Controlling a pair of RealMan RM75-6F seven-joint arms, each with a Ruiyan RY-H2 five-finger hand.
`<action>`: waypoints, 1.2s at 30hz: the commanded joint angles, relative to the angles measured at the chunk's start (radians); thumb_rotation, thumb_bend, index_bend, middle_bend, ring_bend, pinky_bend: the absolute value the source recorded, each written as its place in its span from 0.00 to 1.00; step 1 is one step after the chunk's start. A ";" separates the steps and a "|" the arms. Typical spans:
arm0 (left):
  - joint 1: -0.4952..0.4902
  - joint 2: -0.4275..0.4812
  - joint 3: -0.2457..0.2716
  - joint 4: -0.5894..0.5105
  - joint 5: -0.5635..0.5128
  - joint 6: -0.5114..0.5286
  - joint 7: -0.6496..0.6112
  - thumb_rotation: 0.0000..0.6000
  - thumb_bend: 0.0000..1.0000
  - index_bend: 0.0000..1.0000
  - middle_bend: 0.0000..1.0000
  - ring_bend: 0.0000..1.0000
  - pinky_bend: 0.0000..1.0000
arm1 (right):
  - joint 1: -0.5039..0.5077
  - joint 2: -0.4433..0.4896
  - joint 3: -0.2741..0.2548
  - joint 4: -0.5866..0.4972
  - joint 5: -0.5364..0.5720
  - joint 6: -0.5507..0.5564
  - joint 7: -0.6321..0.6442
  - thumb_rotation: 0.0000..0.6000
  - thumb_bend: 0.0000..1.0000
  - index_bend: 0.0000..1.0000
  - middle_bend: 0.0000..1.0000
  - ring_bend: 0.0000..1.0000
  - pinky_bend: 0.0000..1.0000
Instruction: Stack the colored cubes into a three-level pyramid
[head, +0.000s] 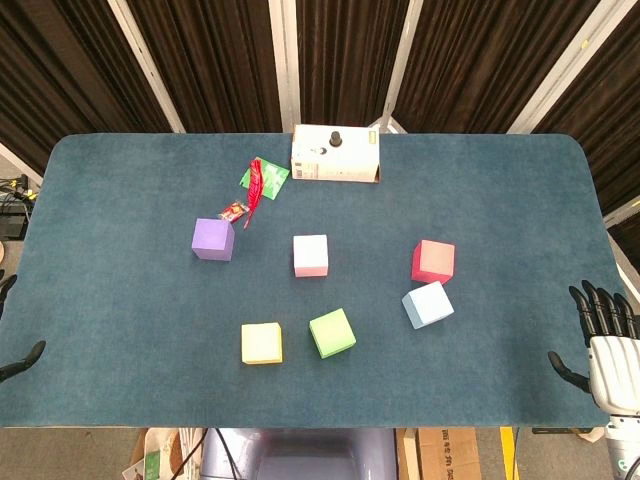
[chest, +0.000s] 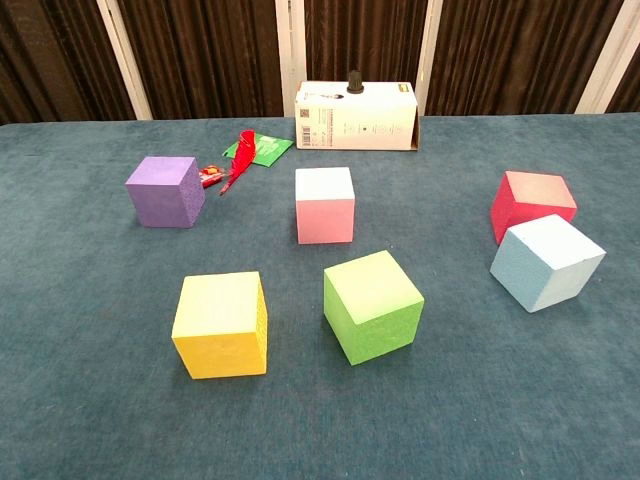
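Blue table (head: 120, 200), six cubes (head: 311, 255) mid-table, empty spread right hand (head: 605, 335) well apart.

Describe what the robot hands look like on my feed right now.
Only the head view shows them. The right robot hand has black, segmented fingers on a white, boxy palm housing, which joins a light grey wrist section at the frame's lower right corner. Of the left robot hand, only black fingertips show at the left edge. No cables or markings are visible on either. The chest view shows neither.
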 joint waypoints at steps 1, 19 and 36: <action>0.000 0.000 -0.002 0.000 -0.004 -0.001 -0.002 1.00 0.31 0.01 0.00 0.00 0.00 | 0.001 -0.001 -0.001 0.000 0.001 -0.003 -0.002 1.00 0.25 0.00 0.02 0.00 0.00; 0.004 0.007 -0.008 -0.008 -0.023 -0.002 -0.005 1.00 0.31 0.01 0.00 0.00 0.00 | 0.020 -0.017 -0.012 -0.001 0.014 -0.059 0.001 1.00 0.25 0.00 0.02 0.00 0.00; 0.007 0.000 -0.012 -0.014 -0.027 0.005 0.008 1.00 0.31 0.01 0.00 0.00 0.00 | 0.245 -0.017 0.124 -0.028 0.199 -0.381 0.092 1.00 0.25 0.00 0.02 0.00 0.00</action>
